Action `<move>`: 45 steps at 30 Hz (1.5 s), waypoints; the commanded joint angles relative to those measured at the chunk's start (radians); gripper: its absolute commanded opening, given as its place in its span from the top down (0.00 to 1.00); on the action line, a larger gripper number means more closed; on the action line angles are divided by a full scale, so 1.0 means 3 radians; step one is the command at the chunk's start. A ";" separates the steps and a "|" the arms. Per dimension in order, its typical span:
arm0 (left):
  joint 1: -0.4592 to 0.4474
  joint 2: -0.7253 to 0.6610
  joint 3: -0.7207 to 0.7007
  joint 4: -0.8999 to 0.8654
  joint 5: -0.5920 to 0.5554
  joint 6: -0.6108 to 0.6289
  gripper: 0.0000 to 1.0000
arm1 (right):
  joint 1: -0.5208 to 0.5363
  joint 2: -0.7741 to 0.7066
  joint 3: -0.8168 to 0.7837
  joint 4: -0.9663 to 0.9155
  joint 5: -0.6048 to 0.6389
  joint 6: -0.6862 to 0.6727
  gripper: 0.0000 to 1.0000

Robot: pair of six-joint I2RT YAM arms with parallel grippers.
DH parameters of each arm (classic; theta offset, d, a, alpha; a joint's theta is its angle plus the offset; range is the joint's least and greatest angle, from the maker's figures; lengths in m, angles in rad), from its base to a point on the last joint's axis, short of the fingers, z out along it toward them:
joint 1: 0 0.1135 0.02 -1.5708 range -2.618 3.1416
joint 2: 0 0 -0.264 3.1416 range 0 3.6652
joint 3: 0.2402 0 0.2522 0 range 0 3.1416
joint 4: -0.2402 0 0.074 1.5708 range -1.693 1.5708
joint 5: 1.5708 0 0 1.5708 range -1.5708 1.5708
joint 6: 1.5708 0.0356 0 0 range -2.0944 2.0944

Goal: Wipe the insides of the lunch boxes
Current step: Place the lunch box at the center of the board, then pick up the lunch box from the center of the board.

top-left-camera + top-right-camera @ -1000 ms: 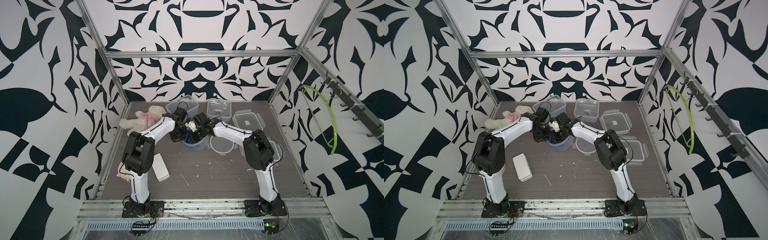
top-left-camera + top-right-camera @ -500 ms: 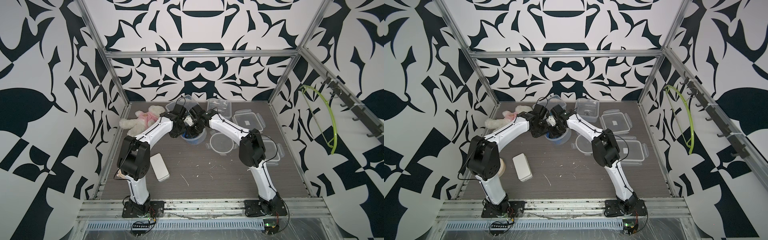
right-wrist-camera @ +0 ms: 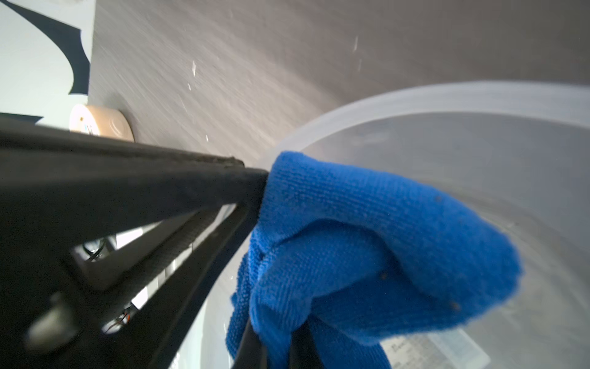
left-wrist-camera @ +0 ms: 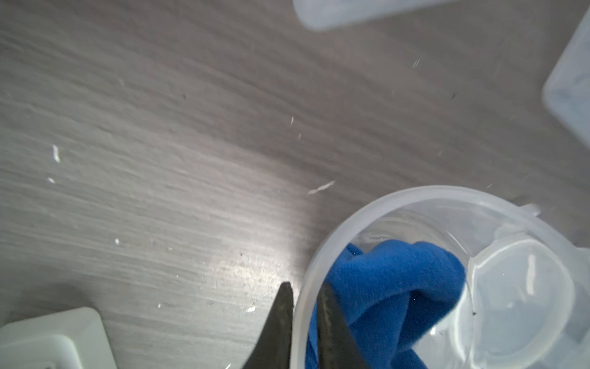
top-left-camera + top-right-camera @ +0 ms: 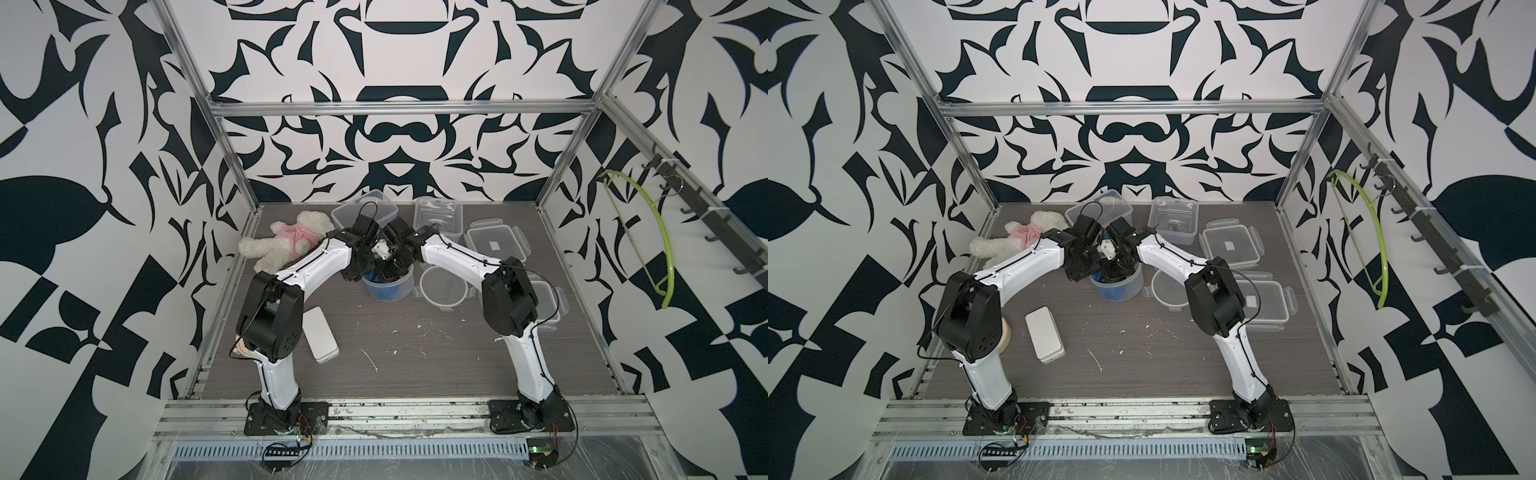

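I am wiping the round lunch box [image 5: 1127, 289], which stands mid-worktop [image 5: 415, 353] with both my arms bent over it. My right end effector [image 3: 260, 191] is clamped tight on the blue cloth [image 3: 383, 239], and the bunched cloth hangs inside the box, close to its wall. My left end effector [image 4: 305, 297] straddles the rim, one finger outside the wall and one inside, nearly closed. I cannot tell whether it actually pinches the wall.

Next, I judge, the cloth must sweep round the wall and floor while the box is held against turning or sliding. Room is tight, because two end effectors share one mouth. The round lid [image 5: 442, 286] lies just beside the box on my right arm's side. The rectangular lunch boxes [image 5: 438, 214] stand beyond the box, toward the back wall. Free worktop lies on the near side of the box, toward my bases, and it is strewn with white crumbs.
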 commanded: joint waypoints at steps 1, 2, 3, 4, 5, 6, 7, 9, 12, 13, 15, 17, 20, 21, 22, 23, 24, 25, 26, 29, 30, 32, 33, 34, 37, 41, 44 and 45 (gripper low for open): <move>-0.0316 -0.0006 -0.0083 -0.0143 0.0069 0.0112 0.79 | -0.0037 -0.0079 -0.0294 0.0598 0.0422 0.0721 1.00; -0.0318 -0.0004 -0.0095 -0.0118 0.0095 0.0105 0.76 | -0.0037 -0.0105 -0.0369 0.0636 0.0411 0.0720 1.00; -0.0317 -0.0004 -0.0111 -0.0088 0.0121 0.0100 0.74 | -0.0036 -0.0129 -0.0430 0.0655 0.0410 0.0711 1.00; -0.0318 -0.0007 -0.0123 -0.0058 0.0157 0.0097 0.71 | -0.0037 -0.0148 -0.0477 0.0675 0.0419 0.0699 1.00; -0.0318 -0.0006 -0.0141 -0.0031 0.0189 0.0088 0.69 | -0.0037 -0.0167 -0.0518 0.0691 0.0425 0.0692 1.00; -0.0317 -0.0008 -0.0162 0.0009 0.0235 0.0079 0.68 | -0.0036 -0.0197 -0.0562 0.0692 0.0471 0.0677 1.00; -0.0317 -0.0012 -0.0188 0.0038 0.0274 0.0069 0.67 | -0.0032 -0.0235 -0.0606 0.0711 0.0539 0.0657 1.00; -0.0315 -0.0018 -0.0261 0.0119 0.0348 0.0034 0.67 | -0.0032 -0.0321 -0.0714 0.0798 0.0623 0.0621 1.00; -0.0317 -0.0038 -0.0373 0.0230 0.0443 -0.0021 0.67 | -0.0036 -0.0530 -0.0976 0.1138 0.0750 0.0591 1.00; -0.0317 -0.0051 -0.0402 0.0259 0.0473 -0.0030 0.66 | -0.0039 -0.0617 -0.1094 0.1311 0.0783 0.0597 1.00; -0.0317 -0.0076 -0.0464 0.0321 0.0516 -0.0062 0.64 | -0.0047 -0.0789 -0.1309 0.1590 0.0928 0.0651 1.00; -0.0320 -0.0105 -0.0521 0.0363 0.0542 -0.0083 0.64 | -0.0052 -0.0968 -0.1482 0.1732 0.1256 0.0687 1.00; -0.0319 -0.0133 -0.0581 0.0375 0.0555 -0.0097 0.70 | -0.0057 -0.1201 -0.1644 0.1731 0.1840 0.0757 1.00; -0.0317 -0.0136 -0.0593 0.0375 0.0556 -0.0097 0.70 | -0.0070 -0.1257 -0.1680 0.1720 0.2005 0.0764 1.00; -0.0317 -0.0145 -0.0604 0.0376 0.0558 -0.0102 0.70 | -0.0081 -0.1294 -0.1704 0.1714 0.2099 0.0775 1.00; -0.0317 -0.0154 -0.0621 0.0376 0.0555 -0.0102 0.69 | -0.0093 -0.1337 -0.1728 0.1719 0.2181 0.0777 1.00; -0.0317 -0.0166 -0.0636 0.0385 0.0554 -0.0107 0.69 | -0.0107 -0.1382 -0.1772 0.1760 0.2202 0.0791 1.00; -0.0318 -0.0180 -0.0643 0.0383 0.0557 -0.0111 0.68 | -0.0124 -0.1413 -0.1813 0.1849 0.2150 0.0802 1.00; -0.0317 -0.0193 -0.0654 0.0385 0.0557 -0.0117 0.67 | -0.0146 -0.1438 -0.1848 0.1948 0.2029 0.0832 1.00; -0.0319 -0.0244 -0.0670 0.0402 0.0572 -0.0133 0.60 | -0.0158 -0.1387 -0.1766 0.1987 0.1833 0.0802 1.00; -0.0318 -0.0261 -0.0663 0.0403 0.0575 -0.0136 0.58 | -0.0154 -0.1339 -0.1702 0.1971 0.1755 0.0784 1.00; -0.0317 -0.0295 -0.0655 0.0404 0.0587 -0.0138 0.57 | -0.0155 -0.1228 -0.1582 0.1960 0.1624 0.0779 1.00; -0.0317 -0.0305 -0.0647 0.0400 0.0590 -0.0138 0.58 | -0.0155 -0.1165 -0.1523 0.1981 0.1526 0.0766 1.00; -0.0317 -0.0310 -0.0642 0.0402 0.0593 -0.0135 0.60 | -0.0151 -0.1103 -0.1463 0.1989 0.1435 0.0763 1.00; -0.0317 -0.0270 -0.0622 0.0386 0.0600 -0.0123 0.66 | -0.0103 -0.0896 -0.1213 0.1985 0.1174 0.0682 1.00; -0.0314 -0.0148 -0.0563 0.0357 0.0620 -0.0104 0.75 | -0.0022 -0.0701 -0.0891 0.1895 0.1044 0.0517 1.00; -0.0318 -0.0103 -0.0512 0.0323 0.0606 -0.0083 0.83 | -0.0022 -0.0620 -0.0692 0.1684 0.1222 0.0448 1.00; -0.0314 -0.0099 -0.0497 0.0307 0.0594 -0.0074 0.84 | -0.0024 -0.0575 -0.0571 0.1512 0.1362 0.0404 1.00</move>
